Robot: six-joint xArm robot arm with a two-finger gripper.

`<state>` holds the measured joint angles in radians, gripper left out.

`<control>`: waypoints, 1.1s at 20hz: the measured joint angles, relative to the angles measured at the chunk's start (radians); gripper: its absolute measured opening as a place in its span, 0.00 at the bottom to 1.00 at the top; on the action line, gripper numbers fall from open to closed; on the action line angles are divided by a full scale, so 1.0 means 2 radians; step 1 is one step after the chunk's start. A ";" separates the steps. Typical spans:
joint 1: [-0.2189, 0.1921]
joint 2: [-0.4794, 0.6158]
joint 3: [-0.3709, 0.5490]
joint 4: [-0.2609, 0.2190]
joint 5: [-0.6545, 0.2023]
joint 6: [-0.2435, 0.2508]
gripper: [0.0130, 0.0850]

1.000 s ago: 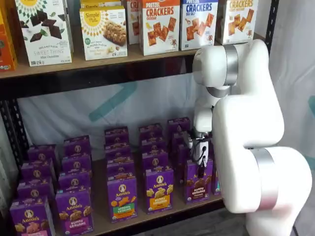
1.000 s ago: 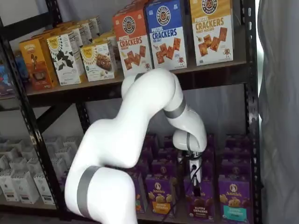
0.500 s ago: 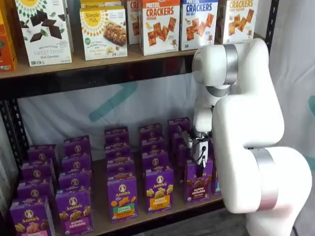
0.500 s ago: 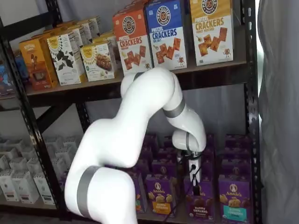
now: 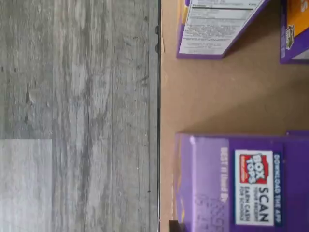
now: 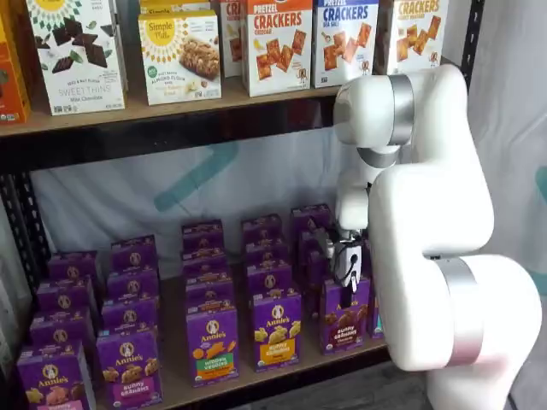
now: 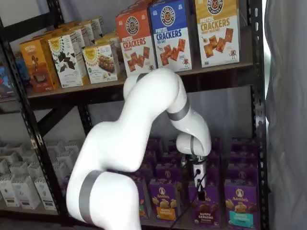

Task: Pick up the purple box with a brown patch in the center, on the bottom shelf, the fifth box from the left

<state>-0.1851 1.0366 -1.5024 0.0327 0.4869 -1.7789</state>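
Your gripper (image 6: 346,286) hangs directly over the purple box (image 6: 344,314) at the front of the bottom shelf (image 6: 248,373), right of the yellow-banded carton (image 6: 277,330). Finger state: cannot tell.

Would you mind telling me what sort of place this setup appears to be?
Probably a mock grocery aisle in a lab: black metal shelving stocked with cracker boxes and rows of purple Annie's cartons, with cloth sheeting behind.
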 joint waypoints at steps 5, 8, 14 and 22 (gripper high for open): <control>0.001 -0.006 0.007 0.003 0.002 -0.003 0.28; 0.002 -0.016 0.022 0.006 -0.005 -0.003 0.28; 0.009 -0.058 0.093 -0.011 -0.044 0.018 0.28; 0.020 -0.150 0.218 -0.008 -0.066 0.026 0.28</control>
<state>-0.1447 0.7365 -1.0663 0.0169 0.3557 -1.7274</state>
